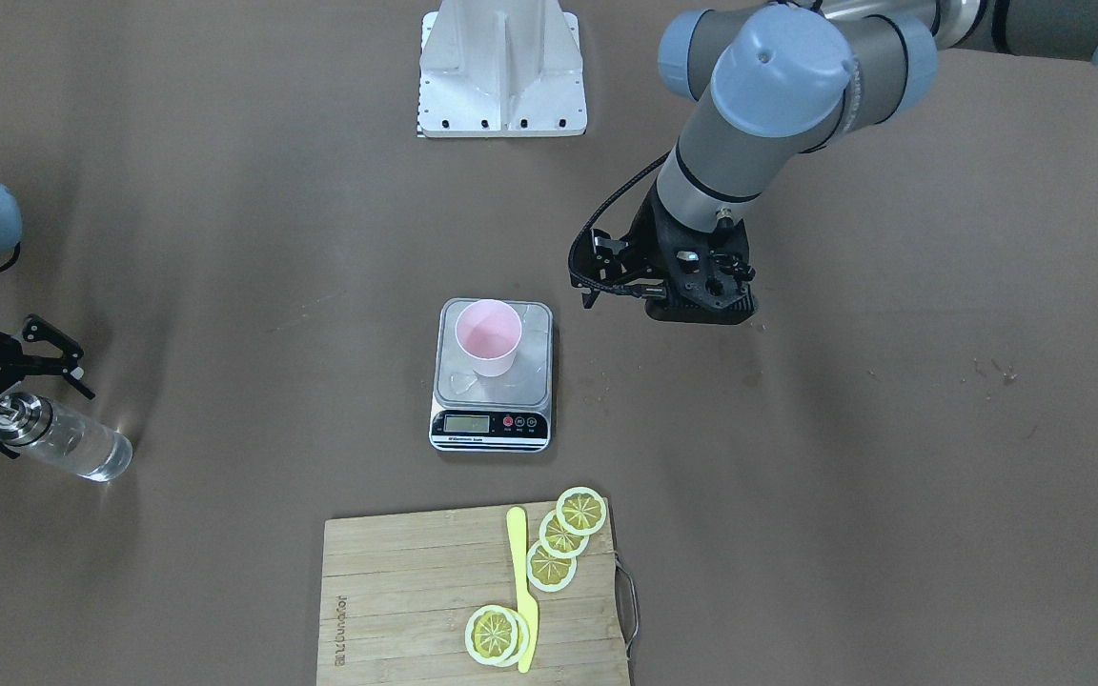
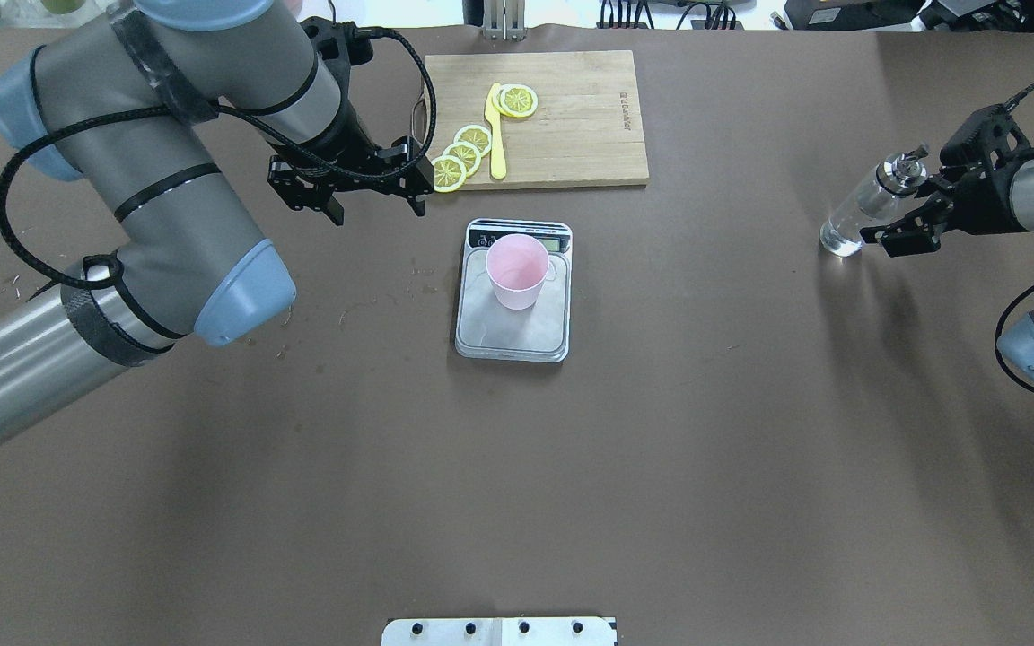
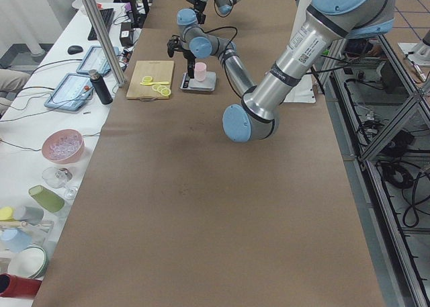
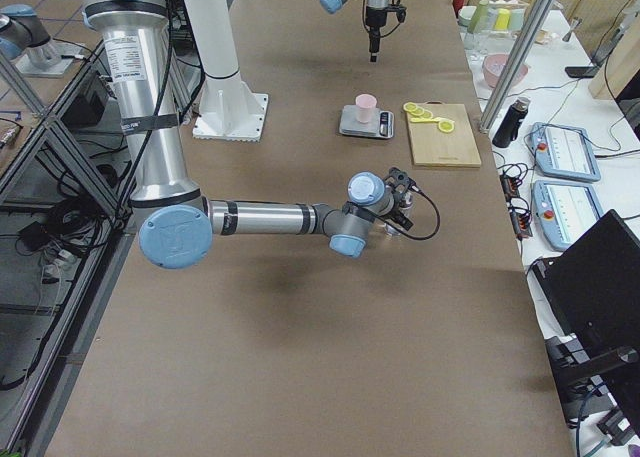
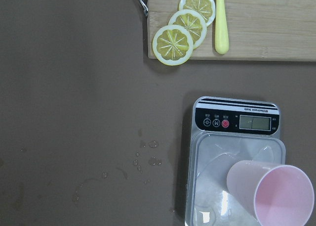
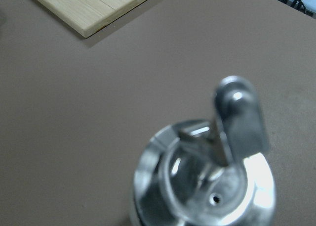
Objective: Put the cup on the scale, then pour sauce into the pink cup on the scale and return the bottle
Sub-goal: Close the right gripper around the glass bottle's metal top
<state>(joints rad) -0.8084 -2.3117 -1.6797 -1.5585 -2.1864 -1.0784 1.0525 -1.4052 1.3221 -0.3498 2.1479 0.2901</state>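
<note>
Straddling the top of the bottle (image 2: 858,215) with wide fingers (image 2: 901,233).
It could tip if the right gripper (image 2: 906,211) shuts crooked; the left gripper (image 2: 377,208) is wide, empty.

The near right arm is reaching low across the brown counter (image 4: 300,357), its gripper (image 4: 402,205) sitting at a clear bottle (image 4: 392,227) that is barely showing beneath it, with the grip too small to read. Farther along, a pink cup (image 4: 366,104) is standing upright on the scale (image 4: 352,128), and a wooden cutting board (image 4: 450,149) carrying lemon slices (image 4: 420,110) is lying just beside it. The far left gripper (image 4: 372,49) is hanging beyond the scale, pointing down and well apart from the cup.
</note>
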